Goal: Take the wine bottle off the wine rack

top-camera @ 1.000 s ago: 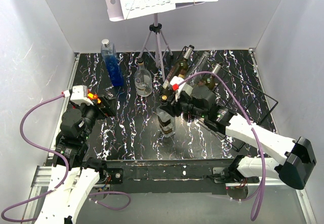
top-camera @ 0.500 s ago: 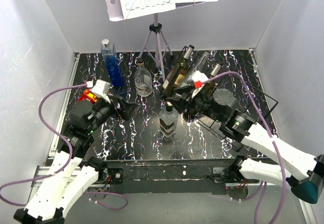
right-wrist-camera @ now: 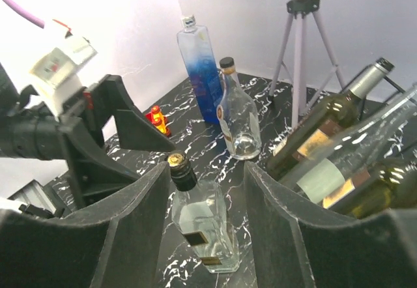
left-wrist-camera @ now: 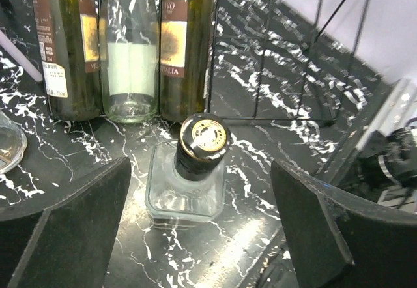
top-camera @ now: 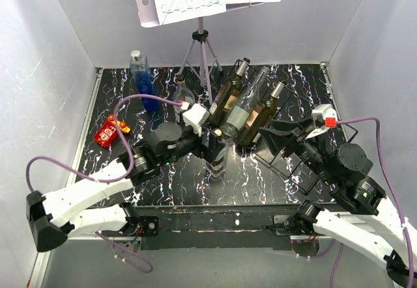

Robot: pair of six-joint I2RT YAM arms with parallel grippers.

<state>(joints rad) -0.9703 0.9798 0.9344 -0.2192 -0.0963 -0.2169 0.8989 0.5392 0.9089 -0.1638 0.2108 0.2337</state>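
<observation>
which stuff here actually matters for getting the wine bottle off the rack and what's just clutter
Job: wine rack; lying on it, left dark bottle, clear wine bottle, right dark bottle; likely also the square bottle standing in front, left fingers either side.

Lying about: blue bottle, round clear bottle, red toy, music stand.
</observation>
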